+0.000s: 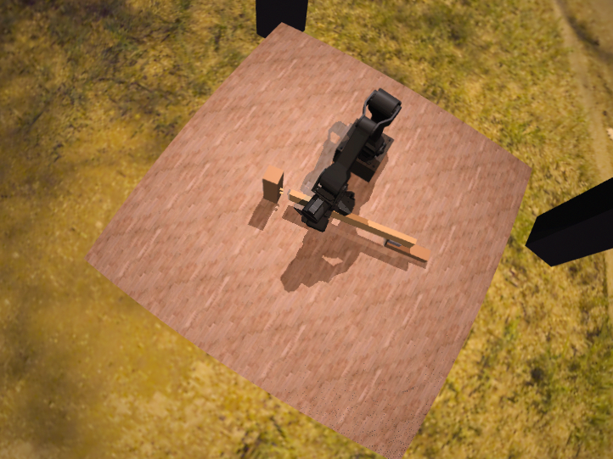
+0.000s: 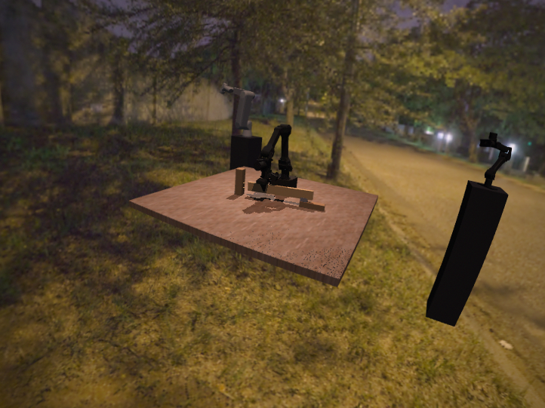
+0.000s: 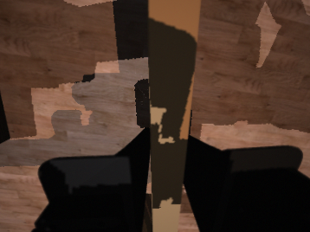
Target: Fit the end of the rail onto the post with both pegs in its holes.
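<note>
Rail [image 1: 375, 226]: long axis aimed at post [image 1: 272, 181], near end just right of the pegs, lifted off bench [image 1: 204, 285]. Jaws of gripper [image 1: 321, 213] clamped across rail near that end.

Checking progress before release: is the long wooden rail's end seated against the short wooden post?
Not seated. The long wooden rail ends short of the short wooden post, a gap showing.

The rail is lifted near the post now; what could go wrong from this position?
1. The rail end sits apart from the post, so the pegs may miss the holes if it is tilted.
2. Pushing toward the post could drag the far end out of the bracket.
3. The claw grips only the broad sides, so the rail might pivot.
</note>
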